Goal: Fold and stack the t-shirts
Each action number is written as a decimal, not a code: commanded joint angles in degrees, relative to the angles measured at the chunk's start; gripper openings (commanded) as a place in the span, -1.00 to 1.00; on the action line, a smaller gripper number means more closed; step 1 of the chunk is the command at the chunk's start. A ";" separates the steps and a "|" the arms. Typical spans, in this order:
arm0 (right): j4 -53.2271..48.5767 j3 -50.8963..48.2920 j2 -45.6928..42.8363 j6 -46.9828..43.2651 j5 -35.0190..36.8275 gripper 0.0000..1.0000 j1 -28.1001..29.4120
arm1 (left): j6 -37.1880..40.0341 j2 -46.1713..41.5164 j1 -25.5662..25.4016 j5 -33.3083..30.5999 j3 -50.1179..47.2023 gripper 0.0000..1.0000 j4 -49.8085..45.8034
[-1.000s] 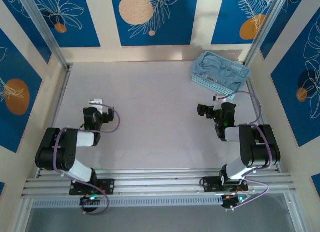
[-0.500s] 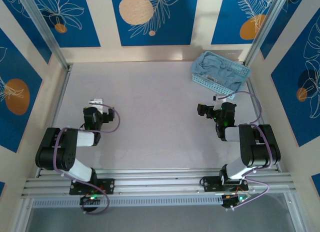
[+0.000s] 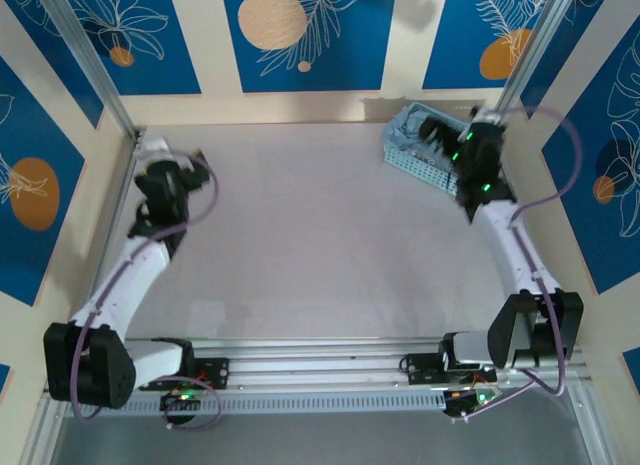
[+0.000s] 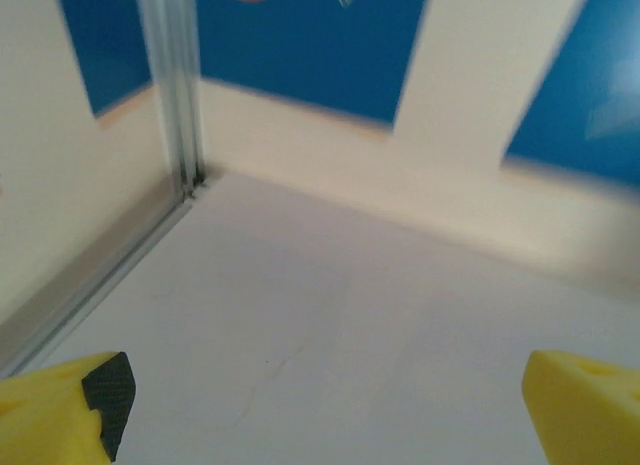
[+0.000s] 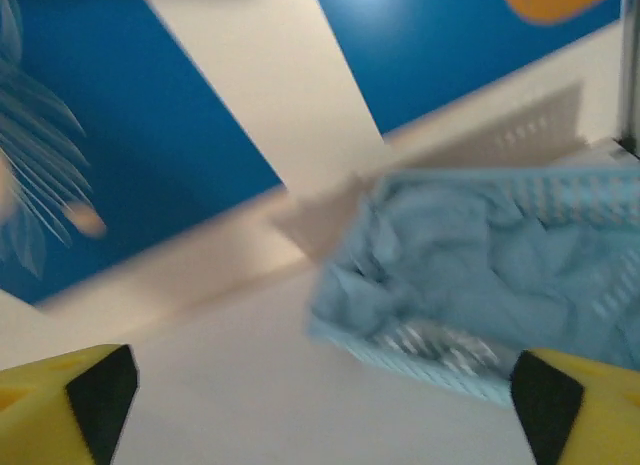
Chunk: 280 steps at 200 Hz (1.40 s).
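Both end effectors spread wide; t-shirts bunched in the basket at the table's 1 o'clock corner.

The right end effector (image 5: 320,410) has its yellow fingers (image 5: 60,405) spread far apart with nothing between them. Ahead of it, toward 1 o'clock in its blurred wrist view, the dusty-blue t-shirts (image 5: 470,250) lie crumpled inside the light-blue lattice basket (image 5: 420,370), clear of the fingers. From above, that basket sits at the 1 o'clock corner of the table (image 3: 300,245). The right end effector hangs close by it, and its arm stretches out from a base at 5 o'clock. The left end effector (image 4: 330,415) is likewise spread and holds nothing. It sits above bare table, facing the aluminium corner post (image 4: 170,95) at 10 o'clock, well apart from the basket. Its arm reaches up the left side of the table from 7 o'clock.
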 commanded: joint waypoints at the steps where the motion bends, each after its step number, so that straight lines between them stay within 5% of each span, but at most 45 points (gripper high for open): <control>1: -23.36 10.62 9.81 12.30 -7.76 0.66 -3.67 | -16.82 7.13 2.71 3.91 10.51 1.00 -27.34; 24: -34.78 27.90 23.95 11.50 -13.29 0.25 -6.14 | -18.47 13.72 1.19 18.66 15.66 0.97 -24.48; 74: -47.20 49.71 45.86 8.78 -13.95 0.32 -6.92 | -15.14 20.28 -7.79 32.31 22.44 0.88 -25.44; 132: -61.00 71.82 65.81 0.56 -7.78 0.82 -5.14 | -14.36 20.87 -12.93 33.33 22.05 0.84 -28.31; 175: -62.08 74.29 72.88 1.56 -6.97 0.87 -4.30 | -13.53 20.60 -13.29 32.37 23.21 0.82 -31.24; 200: -61.98 74.91 75.31 1.56 -7.21 0.62 -3.36 | -13.17 20.36 -13.36 31.39 23.43 0.82 -32.81; 246: -59.97 72.02 73.66 2.05 -6.56 -0.94 -3.05 | -12.41 19.30 -13.31 30.34 23.52 0.81 -34.24; 280: -51.00 66.79 63.82 0.70 -4.53 -1.00 -3.14 | -12.21 18.35 -13.34 30.06 23.35 0.77 -34.55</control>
